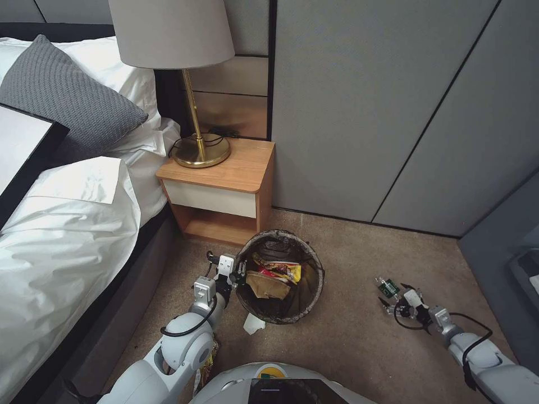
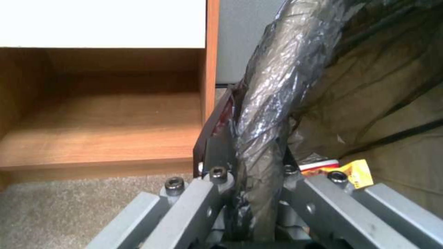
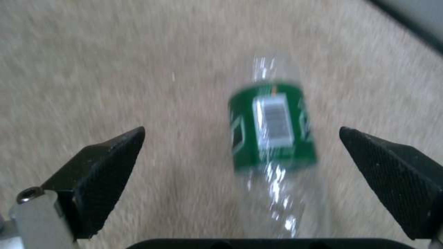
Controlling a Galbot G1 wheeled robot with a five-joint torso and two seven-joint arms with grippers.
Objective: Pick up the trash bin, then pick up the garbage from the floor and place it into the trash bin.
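The bin (image 1: pixel 283 278) stands on the carpet (image 1: pixel 348 336) just in front of the nightstand (image 1: pixel 222 188), its dark crinkled liner (image 2: pixel 268 114) folded over the round rim. Inside lie a crumpled brown paper bag (image 1: pixel 268 285), a yellow wrapper (image 1: pixel 291 271) and something red and white beside it, perhaps the crushed cup, though it is too small to be sure.

The left claw (image 1: pixel 240 271) sits at the bin's rim on the robot's left. In the left wrist view its fingers (image 2: pixel 220 155) are closed on the rim, one outside and one inside, pinching the glossy, wrinkled liner between them.

A white tissue (image 1: pixel 254 324) lies on the carpet just beside the bin, on the near side.

The bottle (image 3: pixel 274 138) lies on its side on the carpet well to the right of the bin, clear ribbed plastic with a green label and a white barcode patch. The right claw (image 1: pixel 393 300) is low over it, spread wide; in the right wrist view the two black, textured, wedge-shaped fingertips (image 3: pixel 104 166) stand either side of the bottle, apart from it, holding nothing.

The carpet is beige-brown and short-piled. The nightstand is orange-brown wood with a white drawer front and an open shelf below; a brass lamp (image 1: pixel 196 140) stands on it. A bed (image 1: pixel 62 224) with white linen is on the left.
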